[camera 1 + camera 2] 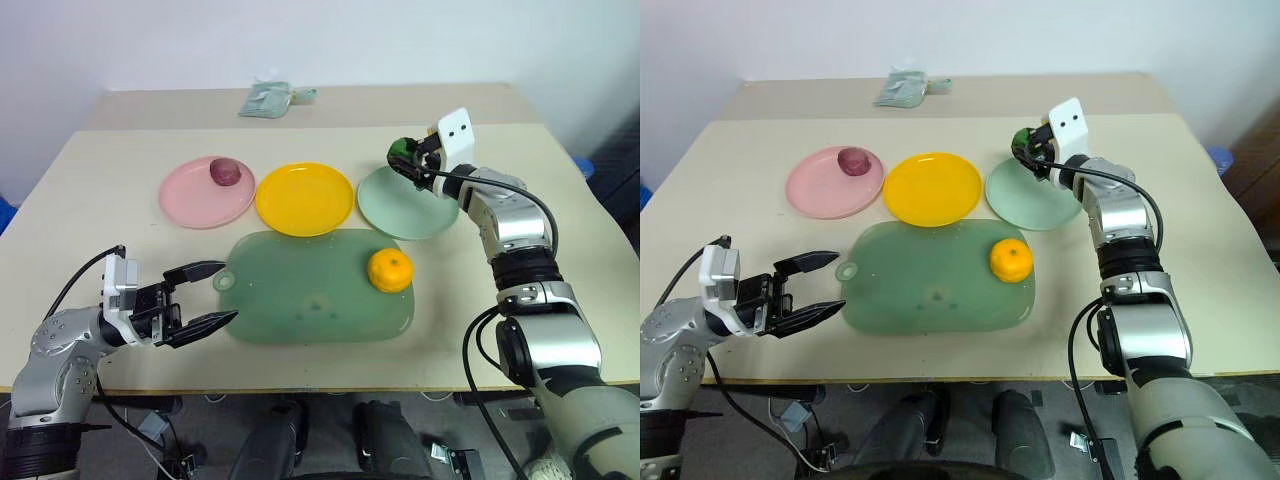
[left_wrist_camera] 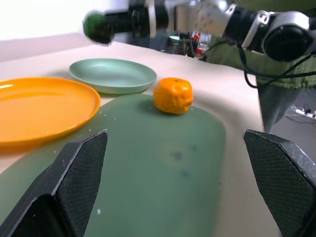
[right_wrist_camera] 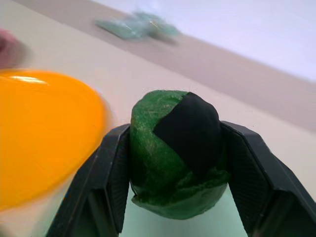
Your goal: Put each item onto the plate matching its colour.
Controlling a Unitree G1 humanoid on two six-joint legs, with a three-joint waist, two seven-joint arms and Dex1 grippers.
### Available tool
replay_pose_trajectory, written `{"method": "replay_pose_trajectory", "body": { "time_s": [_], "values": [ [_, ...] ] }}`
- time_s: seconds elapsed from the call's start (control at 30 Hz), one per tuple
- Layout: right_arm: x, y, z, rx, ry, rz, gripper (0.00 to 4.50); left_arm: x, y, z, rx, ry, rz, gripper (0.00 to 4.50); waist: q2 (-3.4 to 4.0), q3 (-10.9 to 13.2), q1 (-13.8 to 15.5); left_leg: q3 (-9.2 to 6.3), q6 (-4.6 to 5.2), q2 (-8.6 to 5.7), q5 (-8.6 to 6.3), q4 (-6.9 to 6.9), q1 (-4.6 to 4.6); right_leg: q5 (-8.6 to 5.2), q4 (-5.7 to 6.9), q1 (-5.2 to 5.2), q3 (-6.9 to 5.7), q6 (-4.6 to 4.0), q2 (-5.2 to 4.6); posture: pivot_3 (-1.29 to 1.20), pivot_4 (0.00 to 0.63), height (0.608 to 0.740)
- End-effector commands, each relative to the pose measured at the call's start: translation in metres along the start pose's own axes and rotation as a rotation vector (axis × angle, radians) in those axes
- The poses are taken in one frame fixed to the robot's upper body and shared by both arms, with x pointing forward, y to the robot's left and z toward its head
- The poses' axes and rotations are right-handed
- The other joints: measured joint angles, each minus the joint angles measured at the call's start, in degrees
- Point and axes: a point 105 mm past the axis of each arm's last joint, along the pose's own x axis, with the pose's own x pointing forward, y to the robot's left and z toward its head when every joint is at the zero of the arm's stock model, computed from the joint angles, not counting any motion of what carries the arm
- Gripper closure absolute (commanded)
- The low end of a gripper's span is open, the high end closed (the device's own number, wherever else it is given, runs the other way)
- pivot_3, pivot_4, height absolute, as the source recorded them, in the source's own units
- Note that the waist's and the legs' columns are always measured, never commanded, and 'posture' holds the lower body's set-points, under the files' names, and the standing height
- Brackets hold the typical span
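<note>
Now the right gripper (image 1: 404, 156), pinching the green ball (image 3: 175, 153), should lower over the mint plate (image 1: 400, 212) before releasing; the left gripper (image 1: 208, 295) hangs spread.

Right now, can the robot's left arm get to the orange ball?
Probably yes. The left gripper is open at the near left edge of the mat, pointing across it toward the orange ball. Nothing lies between them. The right gripper is away over the green plate.
</note>
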Motion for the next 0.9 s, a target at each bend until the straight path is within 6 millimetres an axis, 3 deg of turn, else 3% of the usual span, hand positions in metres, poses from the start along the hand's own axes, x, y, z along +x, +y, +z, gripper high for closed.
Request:
{"method": "replay_pose_trajectory", "body": {
  "time_s": [0.03, 0.13, 0.23, 0.37, 0.5, 0.6, 0.67, 0.8, 0.9],
  "values": [
    [0.008, -0.001, 0.007, -0.027, -0.04, -0.013, 1.27, 0.002, -0.003, 0.009, 0.052, -0.016, -0.008, 0.0, 0.0, 0.0, -0.5, 0.03, -0.03, 0.02, 0.02, -0.05, 0.0, -0.01, 0.06, -0.07, 0.02, -0.02, 0.01, 0.0, 0.15, 0.74],
    [0.011, 0.004, 0.006, -0.031, -0.049, 0.005, 0.01, 0.003, -0.004, 0.01, 0.055, -0.019, -0.004, 0.0, 0.02, 0.0, -1.1, 0.05, -0.04, 0.02, 0.03, -0.04, -0.01, -0.03, 0.21, -0.14, 0.04, -0.05, 0.01, 0.0, 0.15, 0.74],
    [0.01, 0.003, 0.011, -0.032, -0.082, 0.011, 0.01, 0.003, -0.005, 0.01, 0.055, -0.019, -0.001, 0.0, 0.02, 0.0, -1.3, 0.09, 0.13, 0.01, -0.07, 0.09, 0.0, -0.03, 0.41, -0.17, 0.13, -0.05, 0.01, 0.0, 0.15, 0.74],
    [-0.006, 0.002, 0.026, 0.002, -0.165, 0.088, 0.01, 0.003, -0.007, 0.009, 0.049, -0.016, 0.002, 0.0, 0.05, 0.0, -1.2, 0.06, 0.05, 0.02, 0.01, 0.13, 0.03, 0.01, 0.57, -0.21, 0.13, -0.13, 0.04, 0.0, 0.15, 0.74],
    [-0.06, 0.035, 0.038, 0.089, -0.203, 0.346, 0.01, 0.005, -0.006, 0.008, 0.036, -0.013, -0.002, 0.0, 0.05, 0.0, 0.4, -0.03, 0.08, 0.03, -0.02, 0.1, 0.03, 0.0, 0.55, -0.22, 0.12, -0.14, 0.07, 0.0, 0.15, 0.74],
    [-0.101, 0.069, 0.029, 0.13, -0.133, 0.517, 0.01, 0.008, -0.005, 0.007, 0.027, -0.013, -0.018, 0.0, 0.07, 0.0, 0.7, -0.01, 0.18, 0.02, -0.1, 0.1, -0.05, -0.04, 0.47, -0.25, 0.13, -0.12, 0.03, 0.0, 0.15, 0.74],
    [-0.116, 0.081, 0.022, 0.152, -0.091, 0.558, 0.01, 0.01, -0.005, 0.006, 0.024, -0.013, -0.032, 0.0, 0.08, 0.0, 0.6, 0.04, 0.19, 0.01, -0.1, 0.15, -0.09, -0.05, 0.45, -0.25, 0.14, -0.14, -0.02, 0.0, 0.15, 0.74],
    [-0.133, 0.099, 0.005, 0.198, -0.016, 0.598, 0.01, 0.013, -0.002, 0.006, 0.019, -0.005, -0.058, 0.0, 0.06, 0.0, 0.3, 0.09, 0.18, 0.06, -0.1, 0.22, -0.05, -0.18, 0.42, -0.21, 0.14, -0.35, -0.03, 0.0, 0.15, 0.74],
    [-0.134, 0.11, -0.01, 0.22, 0.026, 0.61, 0.01, 0.015, 0.0, 0.007, 0.018, -0.003, -0.074, 0.0, 0.05, 0.0, 0.6, 0.1, 0.19, 0.09, -0.1, 0.23, -0.05, -0.19, 0.42, -0.21, 0.12, -0.36, -0.03, 0.0, 0.15, 0.74]
  ]
}}
